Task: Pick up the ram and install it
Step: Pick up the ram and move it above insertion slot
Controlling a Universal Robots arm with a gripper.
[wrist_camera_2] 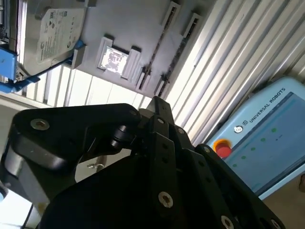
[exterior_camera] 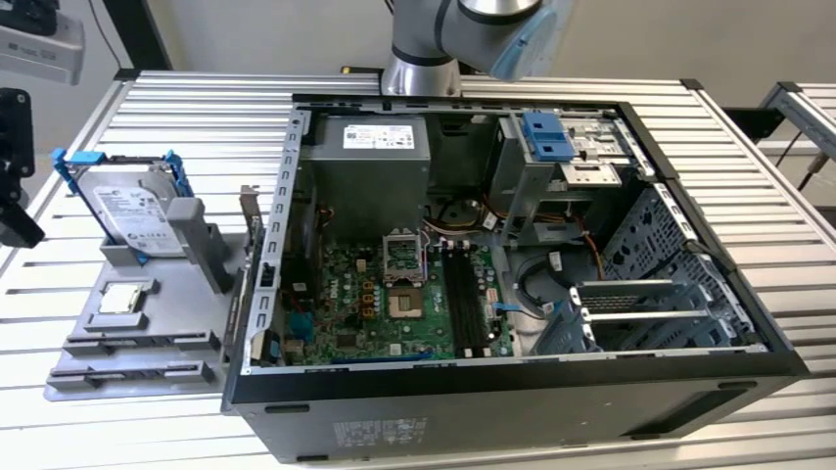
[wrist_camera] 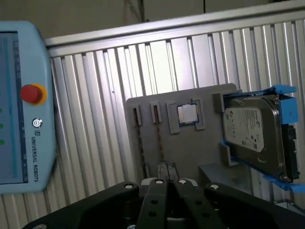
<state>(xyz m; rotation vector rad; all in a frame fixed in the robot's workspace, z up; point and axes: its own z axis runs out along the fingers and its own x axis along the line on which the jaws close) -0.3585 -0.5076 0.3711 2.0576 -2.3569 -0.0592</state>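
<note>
Ram (wrist_camera: pixel 159 137): long, thin dark circuit-board stick, edgewise in a slot of the grey plastic tray (wrist_camera: pixel 190 152). Long axis points straight at black metal hand (wrist_camera: pixel 166 174). Hand closed, empty, held apart.

Bright uneven light, sharp foregrounds.

Your work surface is a table (exterior_camera: pixel 92 431) of silver metal slats, which run left to right in the exterior view. Two things rest directly on it. An open computer case (exterior_camera: pixel 523 416) lies on its side, filling the middle and the exterior view's right. Just beside it, on the exterior view's left, sits a flat grey tray (exterior_camera: pixel 170 318). A pendant (wrist_camera: pixel 19 105) shows at the table's edge; you cannot tell whether it rests on the slats.
</note>
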